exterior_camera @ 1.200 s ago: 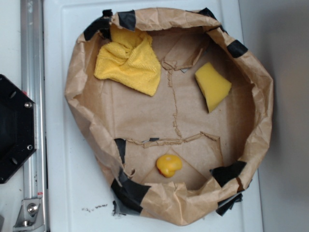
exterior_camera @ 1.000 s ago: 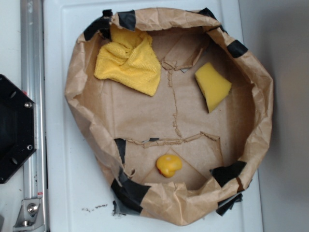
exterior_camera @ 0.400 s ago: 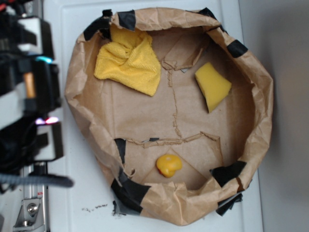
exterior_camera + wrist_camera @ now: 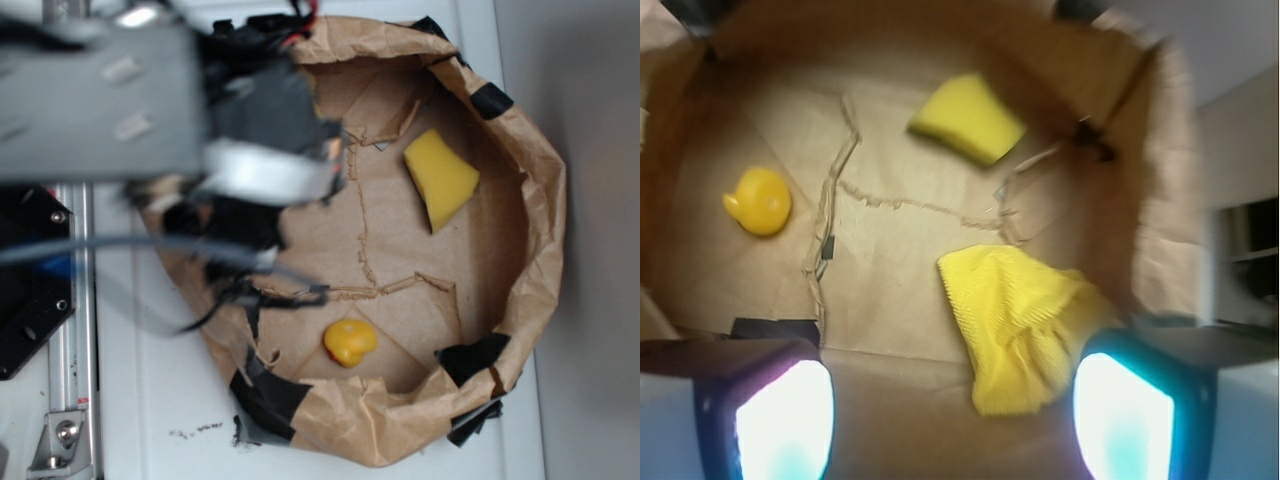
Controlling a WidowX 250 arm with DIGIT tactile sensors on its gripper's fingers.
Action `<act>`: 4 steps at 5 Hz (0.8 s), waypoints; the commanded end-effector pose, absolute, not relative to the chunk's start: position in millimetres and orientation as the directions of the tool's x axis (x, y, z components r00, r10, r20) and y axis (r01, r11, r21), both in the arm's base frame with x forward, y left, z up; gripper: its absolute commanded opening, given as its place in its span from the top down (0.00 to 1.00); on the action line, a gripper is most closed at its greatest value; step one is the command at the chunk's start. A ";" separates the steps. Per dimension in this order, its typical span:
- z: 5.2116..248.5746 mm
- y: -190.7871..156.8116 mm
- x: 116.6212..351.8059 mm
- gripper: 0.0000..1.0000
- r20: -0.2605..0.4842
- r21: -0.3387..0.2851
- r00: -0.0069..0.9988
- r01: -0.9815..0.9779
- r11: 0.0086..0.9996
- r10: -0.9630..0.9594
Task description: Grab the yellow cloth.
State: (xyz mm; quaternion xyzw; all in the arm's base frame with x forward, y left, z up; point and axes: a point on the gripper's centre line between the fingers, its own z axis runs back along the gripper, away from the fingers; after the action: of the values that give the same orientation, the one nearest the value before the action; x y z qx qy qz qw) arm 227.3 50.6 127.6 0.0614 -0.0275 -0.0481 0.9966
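Wrist view: we see the yellow cloth (image 4: 1025, 335) lower right of centre, nearer the right of the parted jaws.

Through my wrist view, the yellow cloth (image 4: 1025, 335) sits in the lower right of the frame, a bright yellow ribbed fabric, crumpled with soft folds and lying loose on the brown paper floor, close against the paper wall on its right. In the exterior view my arm hides it entirely.
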 end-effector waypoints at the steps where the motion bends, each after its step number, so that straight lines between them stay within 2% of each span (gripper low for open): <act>1: 120.8 70.4 242.7 0.00 0.044 0.169 0.997 0.051 0.984 -0.059; 2: 72.7 46.1 264.7 0.00 -0.006 0.200 0.997 0.072 0.977 -0.072; 3: 28.8 16.1 276.4 0.00 -0.028 0.199 0.995 0.102 0.975 -0.098; 4: 20.6 -1.8 276.7 0.00 -0.019 0.220 0.991 0.131 0.967 -0.131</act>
State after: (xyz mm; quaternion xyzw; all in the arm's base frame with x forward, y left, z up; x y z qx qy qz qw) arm 275.4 10.8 22.0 0.1135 0.0179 -0.0699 0.9909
